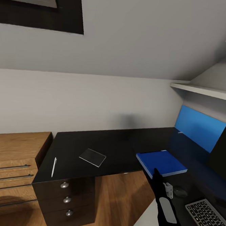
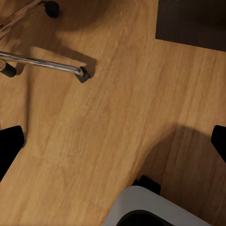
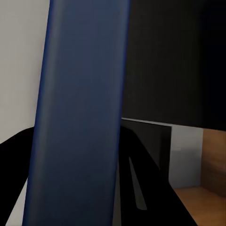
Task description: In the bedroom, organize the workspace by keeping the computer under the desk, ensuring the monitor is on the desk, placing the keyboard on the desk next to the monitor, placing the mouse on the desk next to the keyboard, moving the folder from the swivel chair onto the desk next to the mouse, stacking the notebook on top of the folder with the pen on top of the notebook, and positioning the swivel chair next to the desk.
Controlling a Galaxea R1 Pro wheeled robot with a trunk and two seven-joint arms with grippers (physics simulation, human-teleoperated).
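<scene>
Right pincer [image 1: 156, 174] grips the folder [image 1: 161, 163] at its edge, keeping it in the air above the desk; left pincer [image 2: 113, 141] hangs wide.

Walls: I see plain pale-grey wall [image 1: 93, 101] ahead, sloping above.
Window: dark-framed window [image 1: 40, 5], high and well left of my right end effector.
Shelves: white shelves [image 1: 203, 90] to the right of it.
Dresser: light-wood dresser [image 1: 10, 166], far left.
Floor: wood planks [image 2: 108, 122] beneath my left end effector.
</scene>
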